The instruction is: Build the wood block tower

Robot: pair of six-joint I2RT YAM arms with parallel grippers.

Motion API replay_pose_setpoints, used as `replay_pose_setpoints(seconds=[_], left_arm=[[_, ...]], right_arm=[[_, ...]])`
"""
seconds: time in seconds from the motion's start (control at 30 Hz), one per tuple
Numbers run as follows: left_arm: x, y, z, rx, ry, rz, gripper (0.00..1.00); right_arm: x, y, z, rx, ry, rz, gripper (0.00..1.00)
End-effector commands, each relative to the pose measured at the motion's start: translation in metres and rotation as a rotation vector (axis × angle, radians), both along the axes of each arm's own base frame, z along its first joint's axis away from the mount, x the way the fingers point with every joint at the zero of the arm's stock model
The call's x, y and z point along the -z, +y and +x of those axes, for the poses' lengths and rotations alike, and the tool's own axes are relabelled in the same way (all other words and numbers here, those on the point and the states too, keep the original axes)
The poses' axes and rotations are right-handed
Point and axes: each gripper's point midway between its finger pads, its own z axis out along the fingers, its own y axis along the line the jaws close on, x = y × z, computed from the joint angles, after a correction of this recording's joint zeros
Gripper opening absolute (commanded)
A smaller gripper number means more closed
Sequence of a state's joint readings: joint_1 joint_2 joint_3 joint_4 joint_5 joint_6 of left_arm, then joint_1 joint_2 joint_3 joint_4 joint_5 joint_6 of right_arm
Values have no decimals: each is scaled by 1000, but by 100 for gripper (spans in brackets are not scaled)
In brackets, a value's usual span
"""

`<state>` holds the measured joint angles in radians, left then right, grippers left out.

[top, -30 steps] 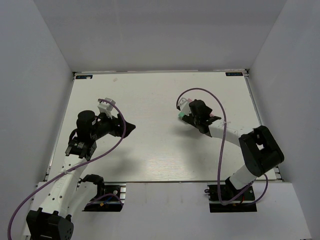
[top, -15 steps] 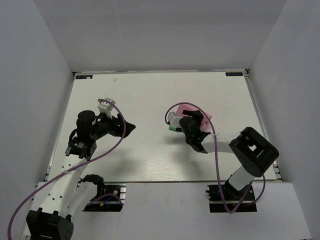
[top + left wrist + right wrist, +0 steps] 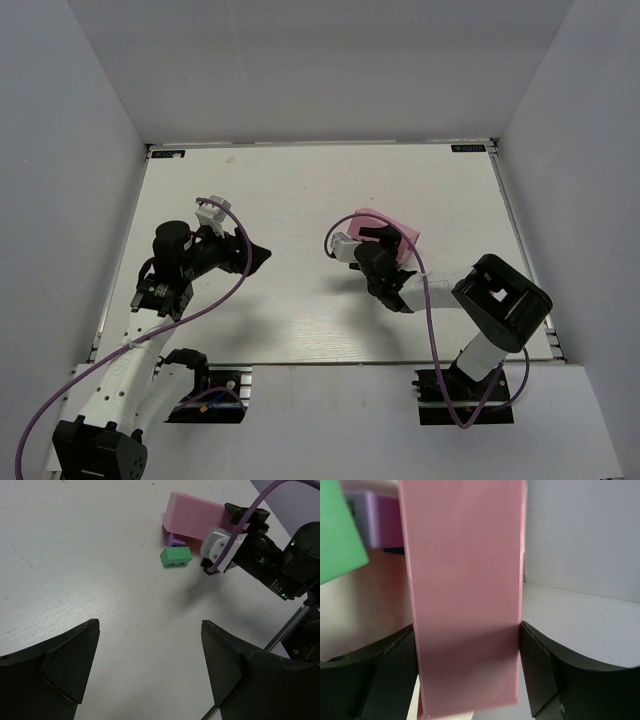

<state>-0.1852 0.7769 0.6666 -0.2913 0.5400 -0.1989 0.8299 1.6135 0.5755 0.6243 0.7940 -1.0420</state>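
Clamping the pink slab (image 3: 465, 580), the right gripper (image 3: 467, 647) should move it level and slowly, sparing the green block (image 3: 175, 556) and purple block (image 3: 175, 540) lying just beside it on the table (image 3: 75, 555); the left gripper (image 3: 150, 665) hangs spread, empty.

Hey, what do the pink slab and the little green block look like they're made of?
Pink slab: smooth, even matte colour with no grain showing; painted wood or plastic, cannot tell which. Green block: the same flat matte coat, crisp edges, two small notches along its lower edge; probably painted wood.
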Motion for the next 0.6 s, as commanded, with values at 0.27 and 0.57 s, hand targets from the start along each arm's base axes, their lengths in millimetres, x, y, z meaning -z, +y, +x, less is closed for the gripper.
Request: replay_pose_setpoints(seconds=[0.27, 0.57], left_arm=[[-21, -2, 1, 18, -67, -9, 93], [-21, -1, 2, 9, -68, -6, 93]], right_arm=[[-13, 20, 13, 30, -1, 173, 0], [-38, -2, 23, 101, -107, 177, 0]])
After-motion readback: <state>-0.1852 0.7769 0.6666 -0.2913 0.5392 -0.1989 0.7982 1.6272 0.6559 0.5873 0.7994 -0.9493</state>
